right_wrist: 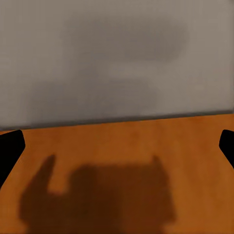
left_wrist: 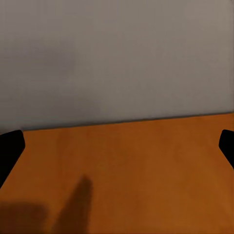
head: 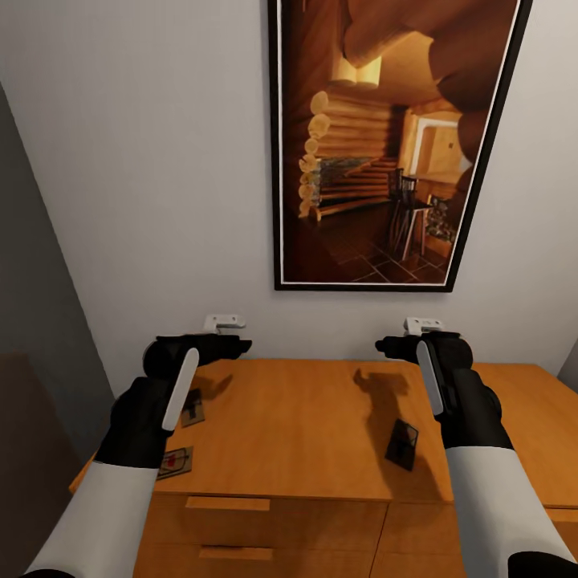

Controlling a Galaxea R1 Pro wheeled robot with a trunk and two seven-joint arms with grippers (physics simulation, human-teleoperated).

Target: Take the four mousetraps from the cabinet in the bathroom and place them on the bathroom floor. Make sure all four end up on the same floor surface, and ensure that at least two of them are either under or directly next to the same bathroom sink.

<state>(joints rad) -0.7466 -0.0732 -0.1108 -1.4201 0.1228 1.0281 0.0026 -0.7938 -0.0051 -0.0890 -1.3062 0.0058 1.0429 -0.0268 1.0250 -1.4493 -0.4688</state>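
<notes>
three mousetraps (head: 401, 444) on cabinet (head: 305, 425) top; both jaws spread wide, empty; no writing legible

3 mousetraps (head: 401, 444) on cabinet (head: 305, 425), framed picture (head: 385, 144) behind above

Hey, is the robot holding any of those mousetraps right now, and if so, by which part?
No, nothing is held. Both the left gripper and right gripper are open and empty, and the mousetraps lie on the cabinet top.
</notes>
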